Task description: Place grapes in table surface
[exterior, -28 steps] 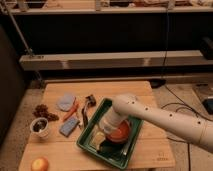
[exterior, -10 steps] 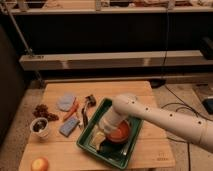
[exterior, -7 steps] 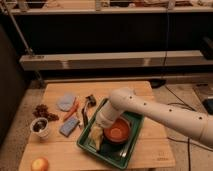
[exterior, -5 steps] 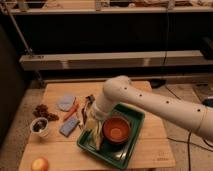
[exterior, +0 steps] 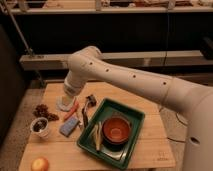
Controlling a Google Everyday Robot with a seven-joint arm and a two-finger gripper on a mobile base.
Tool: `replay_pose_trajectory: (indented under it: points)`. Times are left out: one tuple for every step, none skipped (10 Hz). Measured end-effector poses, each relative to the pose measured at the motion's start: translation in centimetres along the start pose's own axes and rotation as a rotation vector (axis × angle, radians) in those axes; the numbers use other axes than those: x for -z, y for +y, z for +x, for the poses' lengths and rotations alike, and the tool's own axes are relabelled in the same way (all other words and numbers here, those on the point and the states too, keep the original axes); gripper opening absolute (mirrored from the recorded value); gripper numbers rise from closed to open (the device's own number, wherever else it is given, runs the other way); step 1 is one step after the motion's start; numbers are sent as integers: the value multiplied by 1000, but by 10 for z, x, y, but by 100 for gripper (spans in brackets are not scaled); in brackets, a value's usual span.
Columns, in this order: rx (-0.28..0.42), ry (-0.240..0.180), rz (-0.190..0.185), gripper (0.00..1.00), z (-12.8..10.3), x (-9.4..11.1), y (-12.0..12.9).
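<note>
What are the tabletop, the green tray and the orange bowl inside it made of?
The table surface: light tan wood, matte, with visible plank grain. The green tray: probably plastic, smooth with a slight sheen. The orange bowl: smooth, ceramic or plastic; the look leaves it open. The gripper is over the table's left part, near the grapes.

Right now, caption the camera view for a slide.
Gripper hangs high over the table surface between the grapes and the green tray.

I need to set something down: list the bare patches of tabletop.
Bare table behind the tray; front strip between orange and tray. Crowded: left, around grapes, cup and carrot, where the end effector hovers.
</note>
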Motion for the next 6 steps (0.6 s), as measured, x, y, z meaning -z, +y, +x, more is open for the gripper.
replay_pose_trajectory:
  points:
    - [17, 4, -11, 42, 22, -12, 3]
    - [30, 9, -19, 42, 38, -25, 4]
    - [40, 36, -27, 42, 61, -50, 9]
    - [43, 69, -38, 42, 75, -73, 16]
    - [40, 101, -33, 42, 82, -93, 19]
    - [38, 133, -35, 42, 84, -118, 26]
